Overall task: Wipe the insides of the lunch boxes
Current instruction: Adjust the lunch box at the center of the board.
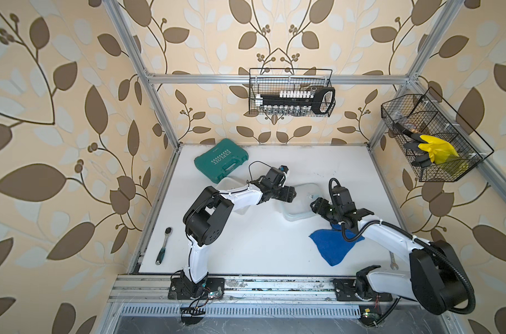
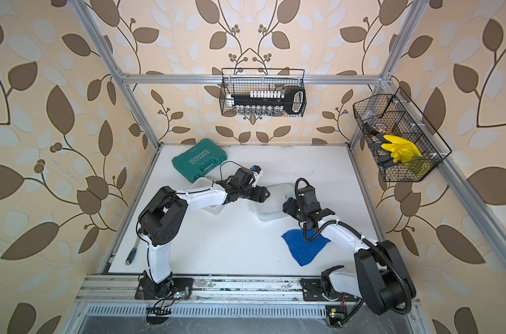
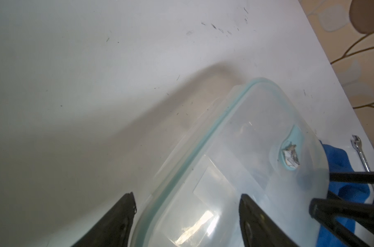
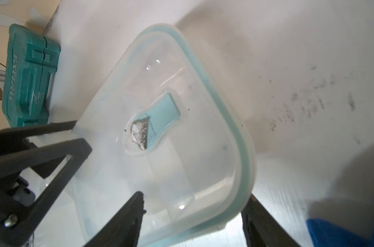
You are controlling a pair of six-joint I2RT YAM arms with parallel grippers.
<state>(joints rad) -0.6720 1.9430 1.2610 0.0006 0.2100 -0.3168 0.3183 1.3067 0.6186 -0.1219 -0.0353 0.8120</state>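
A: Counts are being requested.

B: Two clear lunch boxes are being counted: a lidded box [image 1: 299, 202] and a second box [image 1: 228, 185]. One green case [image 1: 221, 159], one blue cloth [image 1: 334, 245], one ratchet [image 1: 163, 245], one spanner [image 1: 393, 260] and two wire baskets [image 1: 292, 92] [image 1: 437, 136] are also being logged.

A: Box positions?

B: The lidded box is being bracketed between the left gripper [image 3: 187, 195] and the right gripper [image 4: 194, 194]. The second box is being partly hidden under the left forearm, behind that gripper and just beside the case. The cloth is being overhung by the right wrist, behind its gripper.

A: Jaws?

B: Both pairs are being held wide. The teal seal [image 3: 203, 139] is being straddled by each, one finger over the lid and one outside. The rim is not being pinched.

A: Facing and long axis?

B: The lid is being shown face up. In the right wrist view the longer side seems to be running away from the right gripper. This is not being settled by the top views.
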